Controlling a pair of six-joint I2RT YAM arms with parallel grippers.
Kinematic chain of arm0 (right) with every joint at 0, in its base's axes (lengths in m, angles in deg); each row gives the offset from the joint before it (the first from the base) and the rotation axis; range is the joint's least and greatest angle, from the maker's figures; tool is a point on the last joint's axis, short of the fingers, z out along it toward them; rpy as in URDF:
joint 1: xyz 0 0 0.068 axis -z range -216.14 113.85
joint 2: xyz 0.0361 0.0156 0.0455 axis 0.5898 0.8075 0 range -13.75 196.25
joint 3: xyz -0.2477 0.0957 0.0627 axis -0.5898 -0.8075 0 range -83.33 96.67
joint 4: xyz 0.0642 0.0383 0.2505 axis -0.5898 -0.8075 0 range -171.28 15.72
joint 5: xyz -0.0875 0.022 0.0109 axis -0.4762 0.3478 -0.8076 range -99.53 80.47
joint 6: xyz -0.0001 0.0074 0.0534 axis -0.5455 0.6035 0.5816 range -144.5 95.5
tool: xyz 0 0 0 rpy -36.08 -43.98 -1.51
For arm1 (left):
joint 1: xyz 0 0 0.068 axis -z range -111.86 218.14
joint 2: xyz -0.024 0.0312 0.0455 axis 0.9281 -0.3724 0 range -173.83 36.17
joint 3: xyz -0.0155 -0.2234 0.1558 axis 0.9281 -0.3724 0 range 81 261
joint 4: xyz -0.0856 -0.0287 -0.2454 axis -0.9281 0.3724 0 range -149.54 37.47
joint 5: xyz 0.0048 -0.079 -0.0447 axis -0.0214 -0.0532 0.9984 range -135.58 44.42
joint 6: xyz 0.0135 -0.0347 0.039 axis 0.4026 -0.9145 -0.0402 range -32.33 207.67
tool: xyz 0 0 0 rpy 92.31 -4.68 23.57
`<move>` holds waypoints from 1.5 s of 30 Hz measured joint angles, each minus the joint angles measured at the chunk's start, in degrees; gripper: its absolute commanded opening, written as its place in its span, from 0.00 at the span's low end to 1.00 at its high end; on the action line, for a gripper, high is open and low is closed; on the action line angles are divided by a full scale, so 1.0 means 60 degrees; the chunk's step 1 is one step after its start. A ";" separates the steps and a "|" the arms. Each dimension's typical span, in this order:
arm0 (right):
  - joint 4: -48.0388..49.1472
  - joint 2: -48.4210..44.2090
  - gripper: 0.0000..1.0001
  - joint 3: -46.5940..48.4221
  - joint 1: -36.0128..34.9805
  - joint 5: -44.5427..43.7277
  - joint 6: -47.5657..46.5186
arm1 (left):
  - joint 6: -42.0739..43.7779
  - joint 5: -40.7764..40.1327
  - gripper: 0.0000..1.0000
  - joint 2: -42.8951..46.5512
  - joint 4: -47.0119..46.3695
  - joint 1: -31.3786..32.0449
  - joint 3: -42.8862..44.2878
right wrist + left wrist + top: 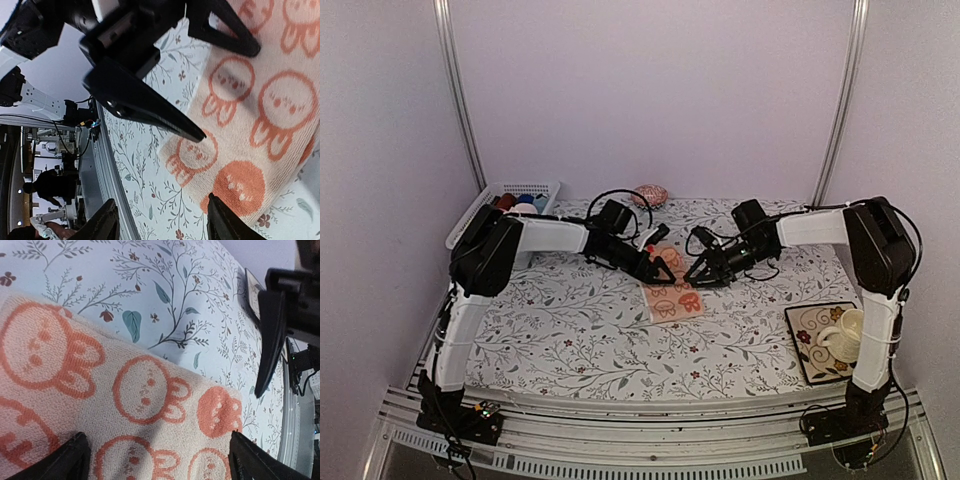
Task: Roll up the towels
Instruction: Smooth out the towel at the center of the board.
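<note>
towel [125,405]: peach, orange rabbit-like motifs, flat on bench
bench [165,285]: leaf-print cover
left end effector [160,460]: jaws wide, tips over towel
right end effector [274,335]: dark finger, right side, above bench

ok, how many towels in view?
1. The orange-patterned towel lies flat at the middle of the table; a second may be hidden behind the left arm or right arm.
</note>
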State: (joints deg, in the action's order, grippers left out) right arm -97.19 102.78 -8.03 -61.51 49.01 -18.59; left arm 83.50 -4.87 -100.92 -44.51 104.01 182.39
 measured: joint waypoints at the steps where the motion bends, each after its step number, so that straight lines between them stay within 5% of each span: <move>1: 0.0007 -0.0087 0.61 0.0208 0.0066 -0.0062 -0.0025 | -0.0040 0.0022 0.97 0.0033 -0.0073 -0.0022 -0.0040; 15: 0.0583 -0.0117 0.63 0.1027 0.1089 -0.2004 0.0867 | -0.1359 0.0543 0.97 -0.0200 -0.1803 -0.0386 0.1184; 25: 0.0933 0.1869 0.58 0.2477 0.1107 -0.2590 0.1836 | -0.2222 0.0062 0.97 -0.1104 -0.1985 -0.0390 0.1789; 34: 0.1235 0.2470 0.52 0.3555 0.0892 -0.2903 0.1971 | -0.3362 0.0127 0.97 -0.0350 -0.3621 -0.0539 0.0204; 45: 0.1534 0.3829 0.48 0.5213 0.0270 -0.3490 0.1643 | -0.3053 -0.0346 0.97 0.3089 -0.4138 -0.0885 -0.2524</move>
State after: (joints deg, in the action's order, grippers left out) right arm -87.99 125.75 23.25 -59.89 28.07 -8.73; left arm 65.19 -6.94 -82.39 -69.34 98.70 167.24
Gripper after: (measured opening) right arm 0.503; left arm 0.966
